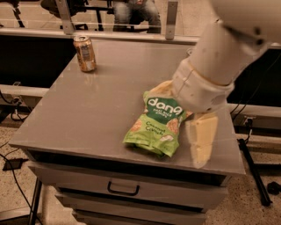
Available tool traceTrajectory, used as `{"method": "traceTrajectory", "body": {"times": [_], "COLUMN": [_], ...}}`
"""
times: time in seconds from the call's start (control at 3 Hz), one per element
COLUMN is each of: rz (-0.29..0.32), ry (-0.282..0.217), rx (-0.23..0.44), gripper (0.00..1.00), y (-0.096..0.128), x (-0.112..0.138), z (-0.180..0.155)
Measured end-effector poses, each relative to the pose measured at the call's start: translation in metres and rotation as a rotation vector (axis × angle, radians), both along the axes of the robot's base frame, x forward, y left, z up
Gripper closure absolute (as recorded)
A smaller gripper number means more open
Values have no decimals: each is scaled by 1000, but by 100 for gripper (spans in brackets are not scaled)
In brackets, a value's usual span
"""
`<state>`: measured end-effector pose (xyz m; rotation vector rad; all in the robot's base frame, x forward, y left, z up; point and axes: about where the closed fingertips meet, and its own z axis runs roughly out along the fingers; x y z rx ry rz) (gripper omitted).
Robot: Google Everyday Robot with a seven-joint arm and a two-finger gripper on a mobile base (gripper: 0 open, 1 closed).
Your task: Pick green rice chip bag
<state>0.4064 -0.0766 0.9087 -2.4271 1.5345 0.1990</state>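
Note:
The green rice chip bag (156, 125) lies flat on the grey cabinet top (88, 114), near the front right, with its dark-green "dang" patch at the far end. My white arm (219, 52) reaches in from the upper right. My gripper (182, 115) is low over the bag's far right corner. One cream finger (201, 140) hangs over the table just right of the bag, and the other (161, 88) shows behind the bag's top edge. The fingers stand wide apart and hold nothing.
A brown drink can (84, 53) stands at the far left of the cabinet top. Drawers (123, 189) sit below the front edge. A rail (109, 34) runs behind the table, with a seated person (131, 11) beyond it. Cables lie on the floor at left.

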Motion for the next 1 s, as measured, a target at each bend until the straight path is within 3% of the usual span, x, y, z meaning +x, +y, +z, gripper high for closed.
{"method": "traceTrajectory", "body": {"times": [0.33,0.67,1.0], "rz": [103,191,386], "ry": [-31,-21,-53], "rx": [0,-53,-153], "gripper": [0,0,0], "y": [5,10,21], "x": [-1,3,17], "z": [-1,-8,-15]}}
